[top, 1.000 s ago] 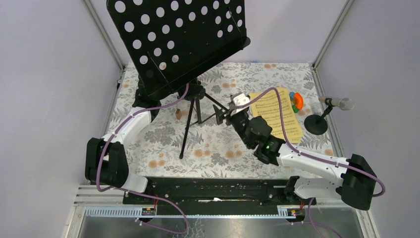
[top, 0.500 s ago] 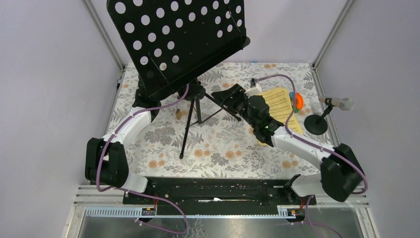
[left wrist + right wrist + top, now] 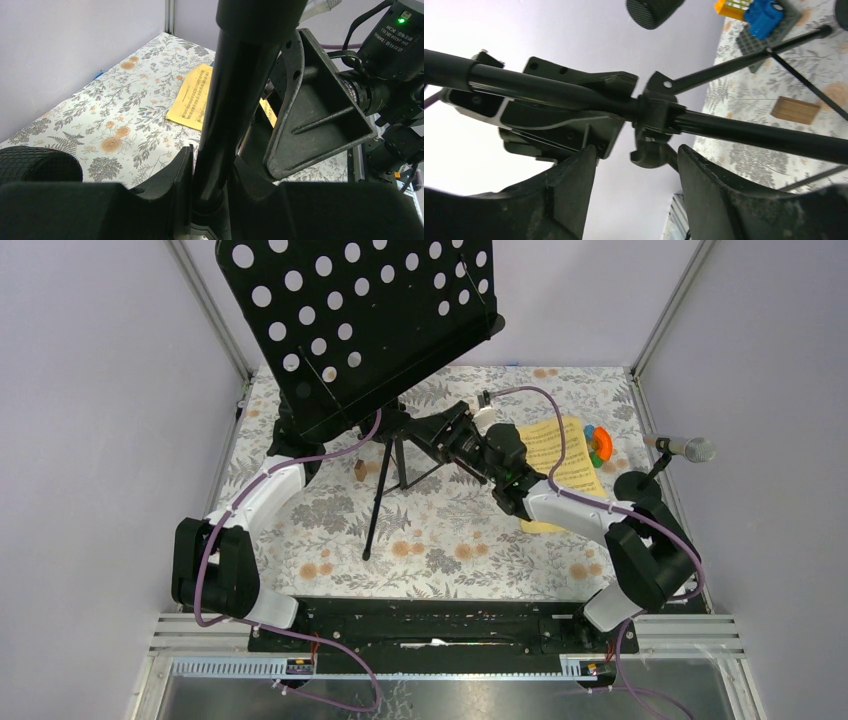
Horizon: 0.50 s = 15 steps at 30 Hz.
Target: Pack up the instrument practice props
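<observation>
- My left gripper (image 3: 212, 167) is clamped tight around the music stand pole (image 3: 235, 85), a finger pressed to each side, beneath the perforated rack (image 3: 350, 320).
- My right gripper (image 3: 636, 155) stands wide open, holding nothing. Its fingers straddle the tripod collar (image 3: 656, 117) on that same pole, with a gap on both sides.
- The yellow sheet-music pages (image 3: 565, 455) lie flat on the floral cloth (image 3: 440, 540), partly under my right forearm.

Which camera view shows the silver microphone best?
Top external: the silver microphone shows whole, tilted on its black disc-based post by the right edge. Neither wrist view shows it whole; both look at the music rack's pole up close.
</observation>
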{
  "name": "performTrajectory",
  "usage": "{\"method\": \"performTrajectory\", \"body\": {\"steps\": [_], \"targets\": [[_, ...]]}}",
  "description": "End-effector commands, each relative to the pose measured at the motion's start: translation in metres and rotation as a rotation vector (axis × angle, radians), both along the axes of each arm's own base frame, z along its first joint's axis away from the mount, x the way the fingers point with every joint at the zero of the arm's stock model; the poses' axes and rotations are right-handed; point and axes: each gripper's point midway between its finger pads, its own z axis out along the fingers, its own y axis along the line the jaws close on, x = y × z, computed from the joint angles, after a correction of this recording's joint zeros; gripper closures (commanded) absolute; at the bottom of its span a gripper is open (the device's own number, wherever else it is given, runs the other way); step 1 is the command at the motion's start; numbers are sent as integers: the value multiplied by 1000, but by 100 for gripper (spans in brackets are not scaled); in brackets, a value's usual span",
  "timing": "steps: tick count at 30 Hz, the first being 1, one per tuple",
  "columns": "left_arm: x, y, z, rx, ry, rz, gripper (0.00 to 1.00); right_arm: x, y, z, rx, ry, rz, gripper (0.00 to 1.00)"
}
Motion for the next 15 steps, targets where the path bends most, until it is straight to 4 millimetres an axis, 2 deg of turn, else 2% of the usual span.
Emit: {"method": "performTrajectory", "body": {"steps": [1, 5, 15], "targets": [[-2, 0, 15, -36, 65, 9, 100, 0, 10, 35, 114, -58, 59, 36], [-2, 0, 17, -36, 60, 9, 100, 0, 16, 26, 129, -37, 83, 46], [-2, 0, 15, -36, 69, 2, 100, 0, 16, 14, 114, -22, 89, 58]]}}
